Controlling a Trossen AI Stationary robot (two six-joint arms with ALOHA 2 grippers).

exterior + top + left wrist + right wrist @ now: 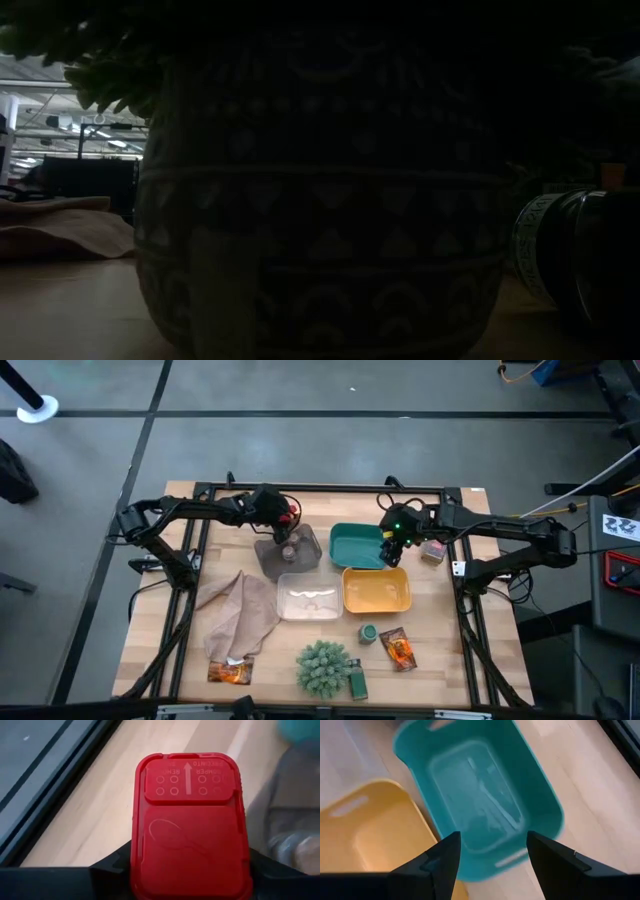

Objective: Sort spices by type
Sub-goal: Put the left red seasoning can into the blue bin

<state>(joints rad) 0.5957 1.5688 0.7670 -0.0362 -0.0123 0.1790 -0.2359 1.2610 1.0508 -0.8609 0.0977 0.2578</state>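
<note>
Overhead looks straight down, low view blocked (plant pot (320, 200) close), wrists near trays.

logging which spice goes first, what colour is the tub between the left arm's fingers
Red: the tub has a red lid with an embossed arrow and small circles. The left wrist view shows it best.

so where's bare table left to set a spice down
Bare wood lies between the cloth and plant ball, and right of the yellow tray. Crowded mid-table around the grey tray, teal tray and clear tray.
</note>
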